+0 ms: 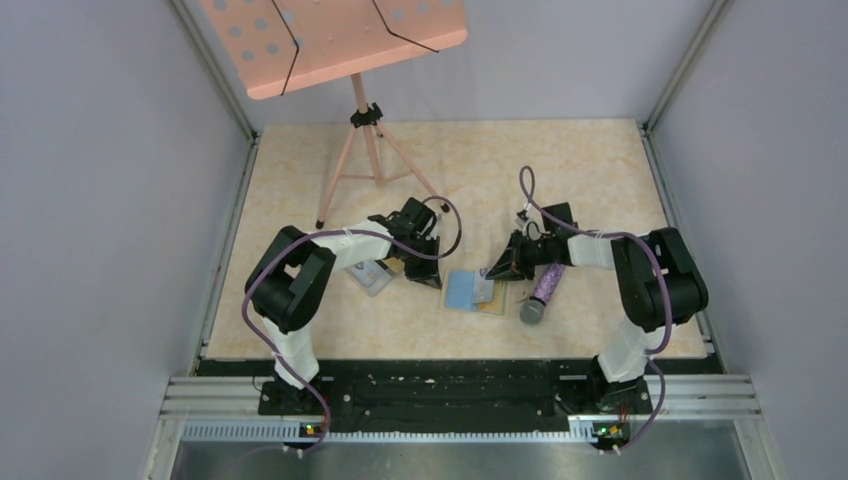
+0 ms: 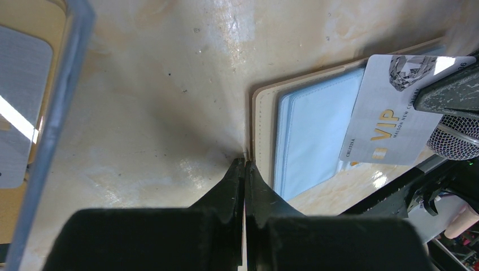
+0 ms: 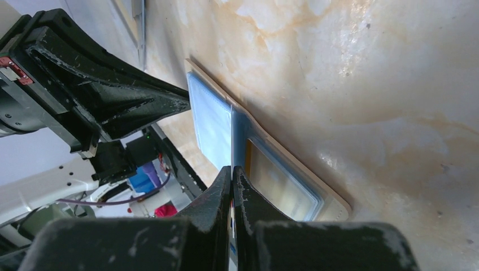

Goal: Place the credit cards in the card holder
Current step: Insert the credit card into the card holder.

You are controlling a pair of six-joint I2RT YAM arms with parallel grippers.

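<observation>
The card holder [image 1: 470,292] lies open on the table, light blue inside, with a tan rim [image 2: 262,130]. My left gripper [image 1: 428,278] is shut at its left edge, and a thin tan strip shows between the fingertips [image 2: 244,164]. My right gripper [image 1: 490,272] is shut on a white credit card with gold "VIP" print [image 2: 390,121], held over the holder's right half. In the right wrist view the card sits edge-on between my fingertips [image 3: 232,169], at the seam of a clear pocket [image 3: 277,180]. An orange card edge shows in that pocket.
A clear plastic box [image 1: 370,278] with more cards lies left of the holder; its wall [image 2: 56,113] shows in the left wrist view. A purple microphone [image 1: 547,290] lies right of the holder. A pink music stand [image 1: 350,40] stands at the back.
</observation>
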